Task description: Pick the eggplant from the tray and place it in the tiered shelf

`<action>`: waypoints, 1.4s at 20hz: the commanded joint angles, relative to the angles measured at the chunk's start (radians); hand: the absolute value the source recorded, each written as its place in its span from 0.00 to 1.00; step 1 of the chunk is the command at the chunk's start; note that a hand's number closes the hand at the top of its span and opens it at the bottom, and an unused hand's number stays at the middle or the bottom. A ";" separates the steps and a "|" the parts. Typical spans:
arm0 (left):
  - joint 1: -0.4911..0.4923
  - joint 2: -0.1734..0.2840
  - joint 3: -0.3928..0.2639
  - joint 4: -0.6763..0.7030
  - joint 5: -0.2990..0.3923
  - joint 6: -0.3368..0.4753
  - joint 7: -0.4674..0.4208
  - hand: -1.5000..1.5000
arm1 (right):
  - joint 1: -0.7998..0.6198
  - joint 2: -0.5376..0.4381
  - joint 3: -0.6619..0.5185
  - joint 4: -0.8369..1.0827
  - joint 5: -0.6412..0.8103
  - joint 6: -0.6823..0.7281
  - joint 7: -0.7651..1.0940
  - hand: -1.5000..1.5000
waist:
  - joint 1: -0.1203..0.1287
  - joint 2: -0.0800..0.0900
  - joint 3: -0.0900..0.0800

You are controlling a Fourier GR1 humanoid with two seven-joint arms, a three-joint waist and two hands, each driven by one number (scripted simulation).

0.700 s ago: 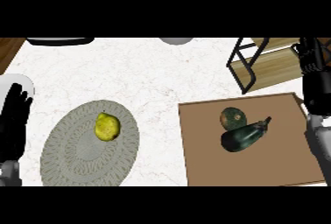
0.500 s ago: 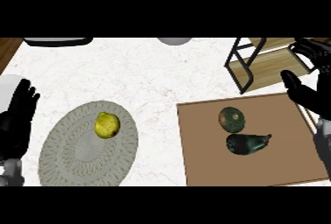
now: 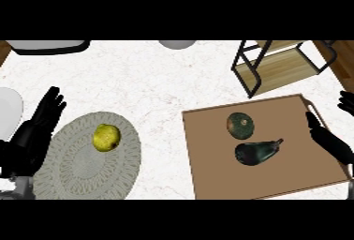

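The right hand (image 3: 330, 140) has dropped beside the tray (image 3: 207, 173), fingers straight and empty, nearing the eggplant (image 3: 254, 153); the grasp remains.

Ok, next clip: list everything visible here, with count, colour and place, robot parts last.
eggplant: 1, dark purple, on the tray, nearer side
round vegetable: 1, dark green, on the tray, just behind the eggplant
tray: 1, brown, right of centre
tiered shelf: 1, black frame with wooden boards, far right
yellow fruit: 1, on the mat
mat: 1, grey woven, round, left
left hand: black, open, left edge beside the mat
right hand: black, open, over the tray's right edge
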 commanded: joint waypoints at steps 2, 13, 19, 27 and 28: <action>-0.034 0.014 0.004 -0.018 0.023 -0.048 0.045 0.50 | 0.229 0.050 0.170 -0.293 0.148 -0.051 0.130 0.00 | 0.044 0.007 0.001; -0.010 0.005 -0.010 -0.053 0.002 -0.085 0.037 0.50 | 0.514 -0.077 0.271 -0.683 0.642 0.097 0.596 0.00 | 0.073 0.015 -0.002; -0.012 -0.020 -0.005 -0.019 -0.006 -0.101 0.010 0.50 | 0.365 -0.104 0.326 -0.748 0.710 0.248 0.901 0.00 | 0.085 0.016 -0.001; -0.026 -0.033 0.014 0.006 -0.018 -0.119 0.001 0.50 | 0.090 -0.095 0.431 -0.573 0.805 0.412 1.168 0.00 | 0.088 0.014 0.000; -0.038 -0.076 -0.048 -0.037 -0.071 -0.056 0.052 0.50 | 0.054 -0.092 0.442 -0.540 0.804 0.459 1.205 0.00 | 0.091 0.014 0.000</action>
